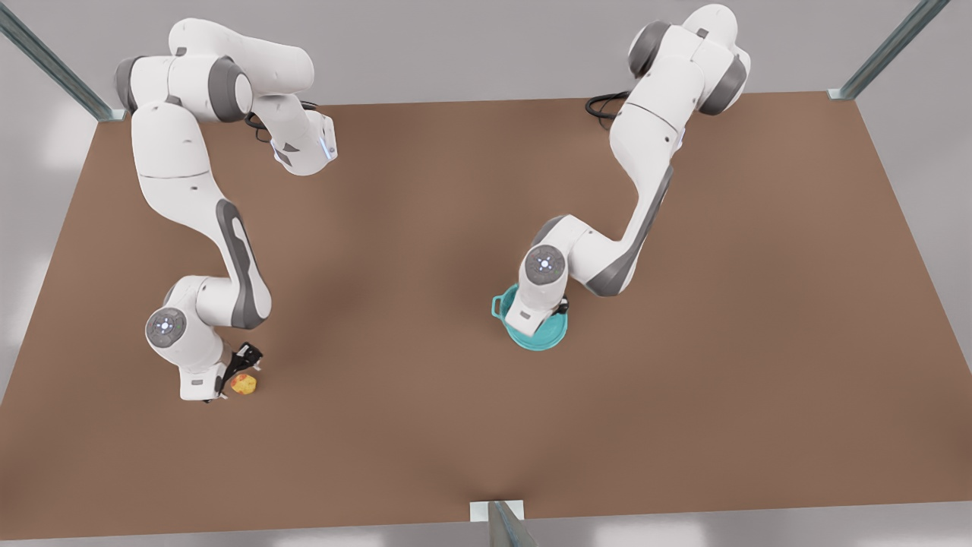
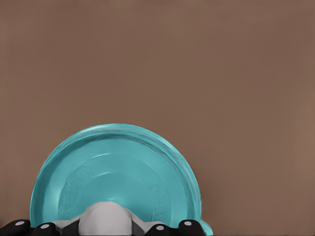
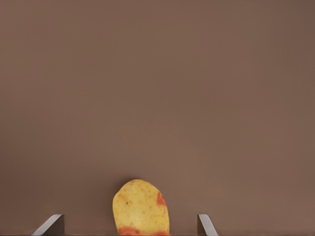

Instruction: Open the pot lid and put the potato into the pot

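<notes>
Brown and bare, the table carries both arms between grey walls and metal corner posts.

Toward the table's left edge in the front view, near its front, the right gripper is down at the surface beside the potato. In the right wrist view the potato lies on the table between the two fingertips, which stand spread well clear of it on either side. The gripper is open and not yet pinching anything.

Near the middle of the table, the left gripper is just above the pot, whose loop handle pokes out toward the front view's left. In the left wrist view the pot lid lies flat under the camera and its white knob sits right between the dark finger parts. The fingers have pressed onto the knob. I cannot tell whether the lid is still on the pot or already lifted off it.

Risks, as I judge them:
- The knob is small and rounded. A shallow or off-centre pinch could let the lid slip and drop back, or tilt and drag the pot sideways.
- The potato is lumpy, so closing off its middle could squirt it out and send it rolling.
- If the potato arrives before the lid is carried aside, the two arms would crowd each other over the pot.
</notes>
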